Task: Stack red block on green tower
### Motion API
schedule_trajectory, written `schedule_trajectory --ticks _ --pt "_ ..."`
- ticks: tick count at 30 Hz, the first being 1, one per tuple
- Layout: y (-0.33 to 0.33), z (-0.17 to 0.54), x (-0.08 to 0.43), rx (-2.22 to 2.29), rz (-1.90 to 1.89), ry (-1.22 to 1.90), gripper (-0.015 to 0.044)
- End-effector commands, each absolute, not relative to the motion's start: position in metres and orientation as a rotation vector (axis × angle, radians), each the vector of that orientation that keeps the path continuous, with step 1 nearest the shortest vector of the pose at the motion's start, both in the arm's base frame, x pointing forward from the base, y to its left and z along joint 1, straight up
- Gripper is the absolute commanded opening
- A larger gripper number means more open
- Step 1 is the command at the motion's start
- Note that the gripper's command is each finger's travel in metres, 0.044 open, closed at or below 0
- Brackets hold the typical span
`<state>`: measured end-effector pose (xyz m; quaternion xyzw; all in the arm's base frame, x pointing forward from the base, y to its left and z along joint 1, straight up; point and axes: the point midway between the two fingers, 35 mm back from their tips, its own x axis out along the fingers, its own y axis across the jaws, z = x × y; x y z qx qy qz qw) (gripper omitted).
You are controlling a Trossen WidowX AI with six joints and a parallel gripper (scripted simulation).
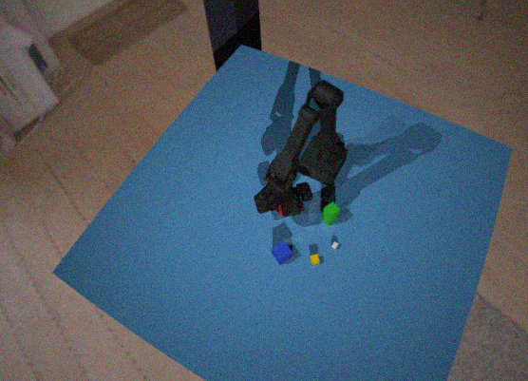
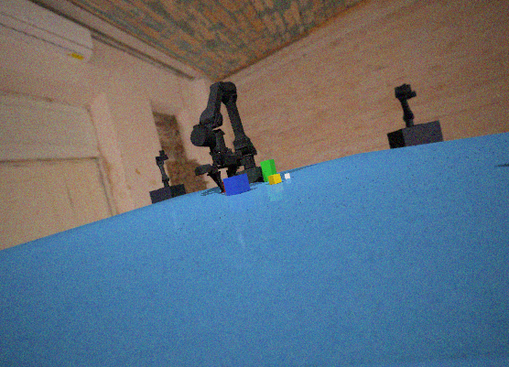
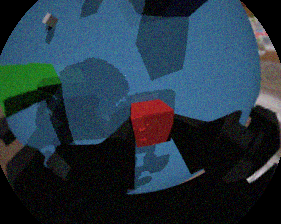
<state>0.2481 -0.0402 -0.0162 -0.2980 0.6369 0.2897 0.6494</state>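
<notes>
Wrist view: gripper (image 3: 152, 137) clamps the squarish red block (image 3: 151, 121), sitting level, no long axis.

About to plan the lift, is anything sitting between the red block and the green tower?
No other block does. The small red block sits between the fingers, and only the left finger and shadowed blue mat separate it from the green tower. The blue, yellow and white cubes lie farther out.

end effector (image 1: 280, 211) around a block (image 3: 152, 121), tower (image 1: 330, 213) beside it.
</notes>
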Motion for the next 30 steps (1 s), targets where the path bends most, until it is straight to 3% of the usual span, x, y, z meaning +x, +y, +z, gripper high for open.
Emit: schedule_trajectory --ticks 1,3,30 --pt "-0.040 -0.014 0.248 -0.673 0.657 1.446 0.0052" --pt "-0.040 -0.007 0.249 -0.673 0.657 1.446 0.0000" --pt "-0.040 0.104 0.246 -0.674 0.657 1.445 0.0000"
